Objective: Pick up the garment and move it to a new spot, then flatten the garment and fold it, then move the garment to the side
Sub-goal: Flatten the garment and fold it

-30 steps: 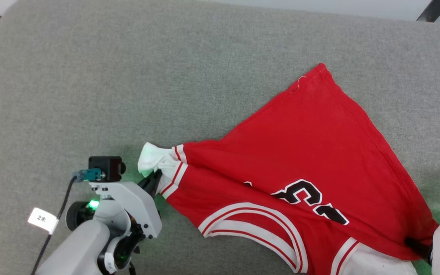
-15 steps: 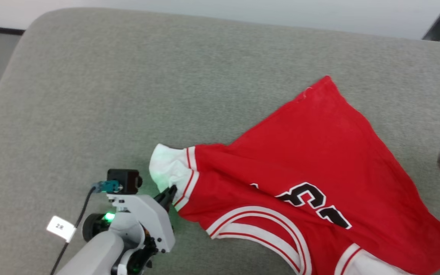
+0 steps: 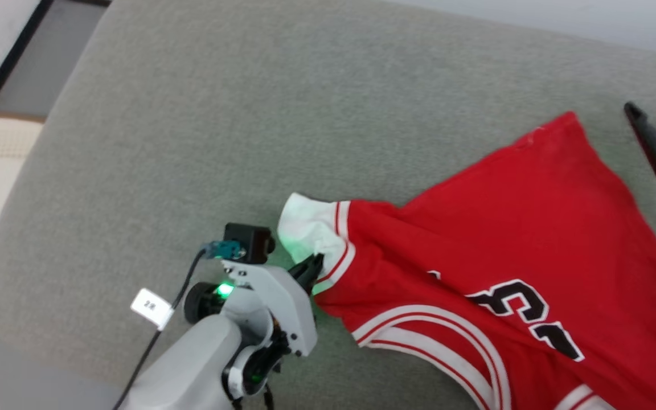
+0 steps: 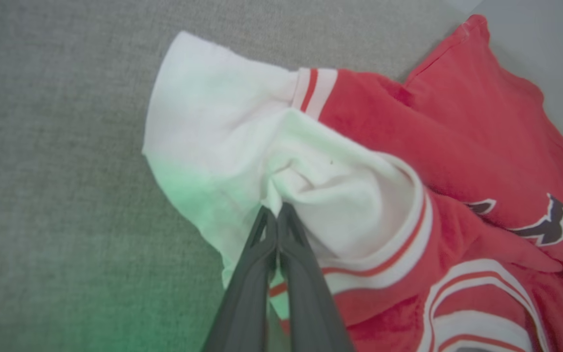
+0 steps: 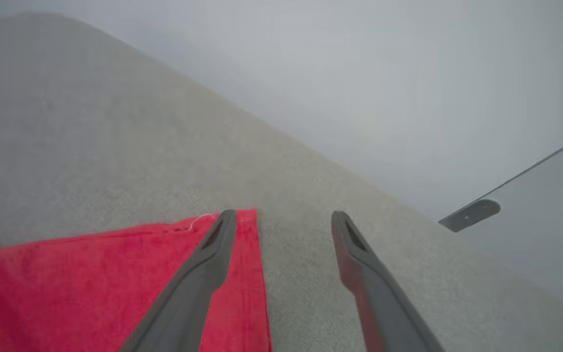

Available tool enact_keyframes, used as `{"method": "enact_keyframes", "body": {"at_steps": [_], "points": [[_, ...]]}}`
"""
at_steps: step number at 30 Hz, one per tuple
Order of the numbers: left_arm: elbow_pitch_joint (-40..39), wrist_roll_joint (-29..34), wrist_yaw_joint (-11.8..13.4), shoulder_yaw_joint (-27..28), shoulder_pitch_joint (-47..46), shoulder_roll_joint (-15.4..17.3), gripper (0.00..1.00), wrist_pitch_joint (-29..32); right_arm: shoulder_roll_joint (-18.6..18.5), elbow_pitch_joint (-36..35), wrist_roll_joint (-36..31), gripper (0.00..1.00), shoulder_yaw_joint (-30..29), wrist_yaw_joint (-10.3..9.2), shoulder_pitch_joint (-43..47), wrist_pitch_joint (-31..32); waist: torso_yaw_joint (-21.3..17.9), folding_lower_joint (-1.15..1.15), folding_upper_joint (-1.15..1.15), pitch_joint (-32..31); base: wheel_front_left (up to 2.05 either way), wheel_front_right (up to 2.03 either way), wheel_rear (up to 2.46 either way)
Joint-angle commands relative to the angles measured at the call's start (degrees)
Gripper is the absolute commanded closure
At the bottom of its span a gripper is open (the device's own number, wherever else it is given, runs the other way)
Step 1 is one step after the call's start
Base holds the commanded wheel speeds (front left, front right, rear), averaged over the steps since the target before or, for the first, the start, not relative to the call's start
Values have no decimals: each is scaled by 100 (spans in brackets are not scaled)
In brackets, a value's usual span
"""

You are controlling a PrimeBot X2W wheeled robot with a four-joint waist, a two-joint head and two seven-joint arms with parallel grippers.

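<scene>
A large grey cushion (image 3: 191, 114) with rounded corners carries everything. The garment (image 3: 504, 228), a red jersey shirt with white striped trim and black lettering, lies spread across the cushion's right part, chest side up and creased. One hem corner points toward the far edge, and the collar end runs toward the near right.

The left gripper (image 4: 274, 215) has its two dark fingers pressed together, pinching a fold of the shirt's white sleeve (image 4: 223, 132). This sleeve is the part of the shirt nearest the cushion's left edge. A green glow from the arm tints the white cloth.

The right gripper (image 5: 284, 217) is spread wide and holds nothing. It hovers over the far hem corner (image 5: 247, 220). One finger is above the red cloth and the other above bare cushion. It does not touch the fabric.

The shirt looks light, thin and limp. It will likely sag, bunch and trail wherever it is unsupported, and it is not fragile. A pinch on one layer could slip, so seams and hems look like the safest holds. Gripping the sleeve and the opposite hem corner together should pull the cloth taut for flattening.
</scene>
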Motion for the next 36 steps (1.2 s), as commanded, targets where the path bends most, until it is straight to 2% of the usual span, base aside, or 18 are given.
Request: {"method": "enact_keyframes", "body": {"at_steps": [1, 8, 12, 18, 19, 20, 21, 22, 23, 28, 36], "points": [[61, 61, -67, -30, -118, -77, 100, -38, -79, 297, 205, 0, 273, -6, -280, 281, 301, 0, 0, 223, 0, 0, 0], [377, 66, -253, -110, -414, -411, 100, -155, -109, 1874, 789, 0, 803, -6, -1586, 2239, 659, 0, 0, 515, 0, 0, 0], [563, 48, -352, -124, -558, -577, 100, -236, 36, 2564, 869, 0, 762, -6, -2057, 2895, 823, 0, 0, 712, 0, 0, 0], [893, 42, -465, -161, -699, -752, 100, -327, 371, 3503, 523, 0, 510, -6, -2338, 3564, 947, 0, 0, 921, 0, 0, 0], [945, 33, -477, -160, -712, -765, 100, -350, 435, 3642, 444, 4, 444, -6, -2332, 3645, 955, 0, 0, 937, 0, 0, 0], [996, 32, -484, -161, -730, -780, 100, -356, 489, 3757, 364, 38, 410, -6, -2337, 3728, 963, 0, 0, 946, 0, 0, 0], [1050, 31, -500, -162, -752, -786, 100, -369, 513, 3880, 265, 62, 366, -6, -2340, 3813, 968, 0, 0, 951, 0, 0, 0], [1104, 25, -494, -159, -765, -796, 100, -386, 555, 3955, 197, 93, 356, -6, -2328, 3895, 966, 0, 0, 950, 0, 0, 0], [1153, 19, -510, -151, -769, -800, 100, -396, 591, 3997, 144, 100, 349, -6, -2329, 3972, 959, 0, 0, 943, 0, 0, 0], [1377, 4, -546, -120, -795, -751, 100, -439, 689, 3976, -43, 100, 181, -6, -2384, 3847, 884, 0, 0, 834, 0, 0, 0], [1502, -2, -538, -23, -938, -518, 100, -424, 806, 3532, -2, 100, 346, -6, -2576, 2875, 526, 0, 0, 485, 0, 0, 0]]}}
